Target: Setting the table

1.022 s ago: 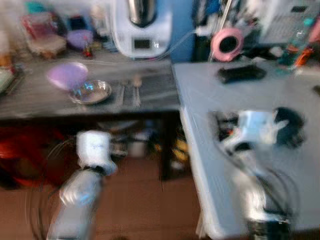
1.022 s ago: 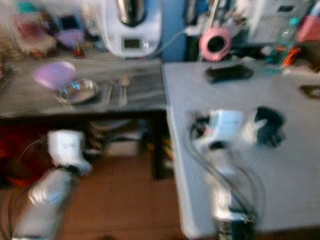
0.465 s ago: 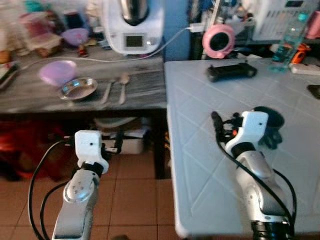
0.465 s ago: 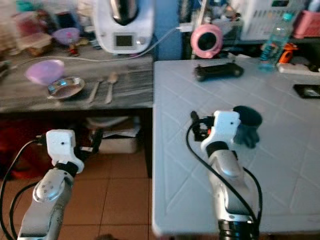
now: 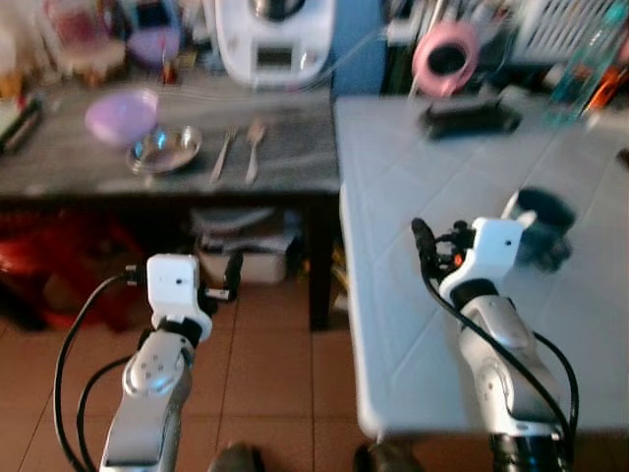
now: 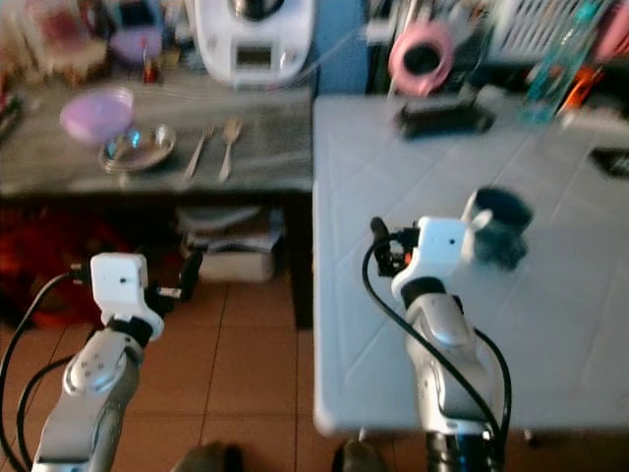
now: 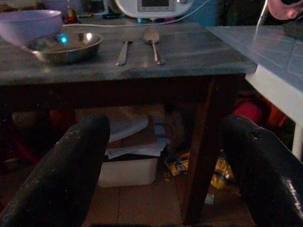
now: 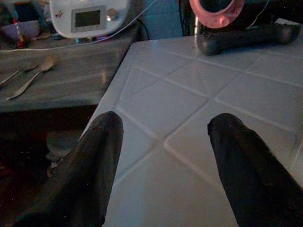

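Observation:
On the dark wooden counter (image 5: 88, 182) at the left lie a purple bowl (image 5: 122, 116), a shiny metal dish (image 5: 163, 151), a fork (image 5: 223, 156) and a spoon (image 5: 253, 147). The same purple bowl (image 7: 27, 26), metal dish (image 7: 63, 46), fork (image 7: 123, 51) and spoon (image 7: 153, 41) appear in the left wrist view. My left gripper (image 5: 232, 274) is open, held low in front of the counter above the floor. My right gripper (image 5: 421, 241) is open over the near left part of the white tiled table (image 5: 413, 177), holding nothing.
A white kitchen machine (image 5: 273, 44) stands at the back of the counter. On the white table lie a black handle-shaped object (image 5: 470, 119) and a dark object (image 5: 541, 228) behind my right wrist; a pink round thing is behind the table. Boxes and papers (image 7: 125, 142) sit under the counter.
The whole picture has shifted, so the camera moved; the scene now sits a little higher and further back. Both arms keep about the same pose, grippers open.

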Robot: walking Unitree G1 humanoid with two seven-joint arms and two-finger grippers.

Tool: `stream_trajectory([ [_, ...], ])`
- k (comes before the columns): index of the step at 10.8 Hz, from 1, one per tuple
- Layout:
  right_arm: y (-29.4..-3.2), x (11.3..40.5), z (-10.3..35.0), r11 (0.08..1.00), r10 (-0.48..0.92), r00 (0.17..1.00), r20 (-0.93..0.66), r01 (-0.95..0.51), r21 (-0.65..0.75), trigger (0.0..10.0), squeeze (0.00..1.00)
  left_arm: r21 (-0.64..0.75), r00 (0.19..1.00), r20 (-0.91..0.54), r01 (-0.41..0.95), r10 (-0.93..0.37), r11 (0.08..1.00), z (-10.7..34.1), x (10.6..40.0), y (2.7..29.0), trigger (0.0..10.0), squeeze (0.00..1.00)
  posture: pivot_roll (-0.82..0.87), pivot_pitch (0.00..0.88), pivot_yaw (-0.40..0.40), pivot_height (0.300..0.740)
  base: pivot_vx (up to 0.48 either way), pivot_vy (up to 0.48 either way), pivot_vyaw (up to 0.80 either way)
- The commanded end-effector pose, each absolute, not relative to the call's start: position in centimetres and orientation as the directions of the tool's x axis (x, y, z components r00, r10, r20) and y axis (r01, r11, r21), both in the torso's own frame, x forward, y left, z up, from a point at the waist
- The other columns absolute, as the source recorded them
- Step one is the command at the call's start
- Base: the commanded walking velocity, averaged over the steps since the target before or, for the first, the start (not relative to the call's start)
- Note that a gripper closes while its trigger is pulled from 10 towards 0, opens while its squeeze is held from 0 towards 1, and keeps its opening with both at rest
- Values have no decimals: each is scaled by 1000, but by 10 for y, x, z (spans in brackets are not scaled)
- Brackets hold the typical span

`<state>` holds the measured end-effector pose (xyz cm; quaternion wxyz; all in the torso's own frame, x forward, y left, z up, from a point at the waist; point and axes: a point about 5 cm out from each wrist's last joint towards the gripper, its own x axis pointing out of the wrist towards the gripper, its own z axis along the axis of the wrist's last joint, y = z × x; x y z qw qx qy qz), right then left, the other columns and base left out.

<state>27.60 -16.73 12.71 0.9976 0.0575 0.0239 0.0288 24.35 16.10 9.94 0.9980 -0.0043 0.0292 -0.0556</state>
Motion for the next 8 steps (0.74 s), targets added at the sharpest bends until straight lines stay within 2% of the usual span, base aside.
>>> stream_trajectory([
  [1,-166,275,128,991,62,997,-43,-56,121,10000,0,1,992,-62,114,-113,994,100,242,162,10000,0,-46,9,38,740,-337,0,0],
  [5,-169,273,126,993,49,998,-48,-43,114,10000,0,-12,988,-34,150,-151,989,105,239,159,10000,0,-43,13,38,740,0,0,0],
  [7,-175,271,127,996,16,999,-41,-12,94,10000,0,-33,985,-29,169,-170,985,106,235,154,10000,0,-40,16,37,740,0,-459,0],
  [8,-185,264,125,998,-27,999,-41,29,60,10000,0,-47,987,-32,157,-158,987,107,229,155,10000,0,-35,21,37,740,0,-461,0],
])
